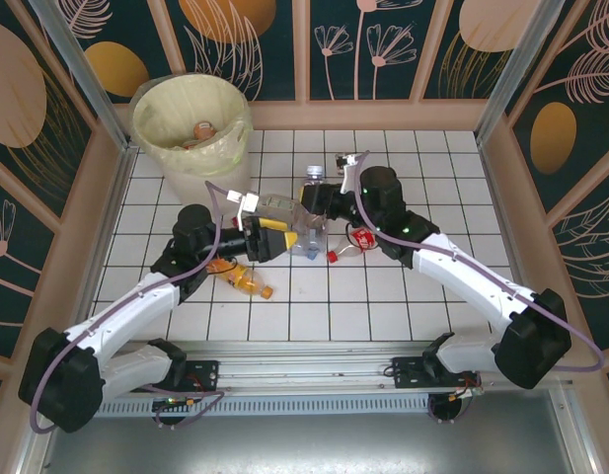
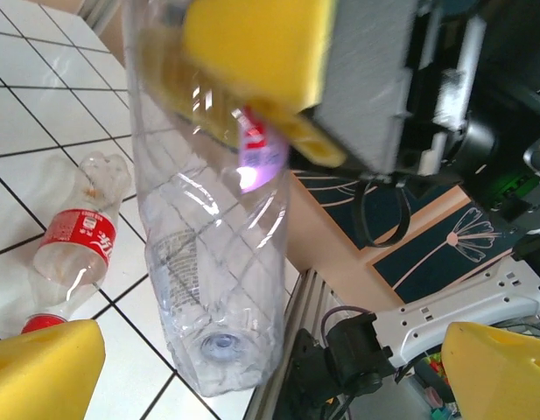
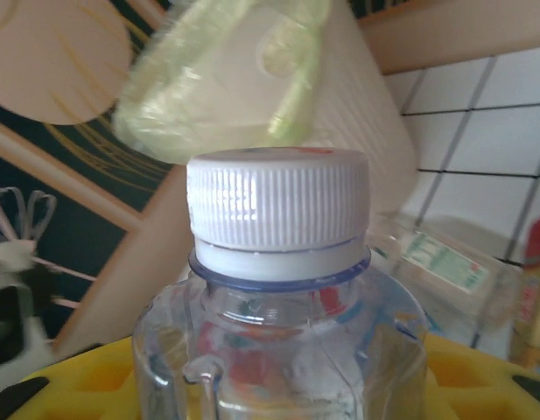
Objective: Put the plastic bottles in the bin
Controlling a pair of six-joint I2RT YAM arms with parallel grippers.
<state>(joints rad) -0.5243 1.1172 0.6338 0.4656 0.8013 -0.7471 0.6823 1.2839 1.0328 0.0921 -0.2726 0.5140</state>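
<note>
1. The right claw (image 3: 278,389) is closed on a clear bottle (image 3: 278,341). Its yellow pads (image 3: 68,381) press the body from both sides just below the white cap (image 3: 278,206).
2. The left claw (image 2: 270,367) is spread wide and has hold of nothing. Its yellow fingertips (image 2: 42,367) stand on either side of the clear bottle's base, apart from it.
3. From above, the clear bottle sits between the two claws over the middle of the white tiled table (image 1: 403,296). Whether it touches the tiles I cannot tell.
4. The bin (image 1: 190,123) stands at the far left corner of the table, well apart from the clear bottle. It is lined with a pale yellow bag, and a brownish bottle (image 1: 203,131) lies inside.
5. A red-labelled bottle (image 2: 73,238) lies on its side on the tiles, near the clear bottle and beside the right arm.
6. An orange bottle (image 1: 242,280) lies on the tiles beside the left arm.
7. The clear bottle's white cap is just beyond the right claw.
</note>
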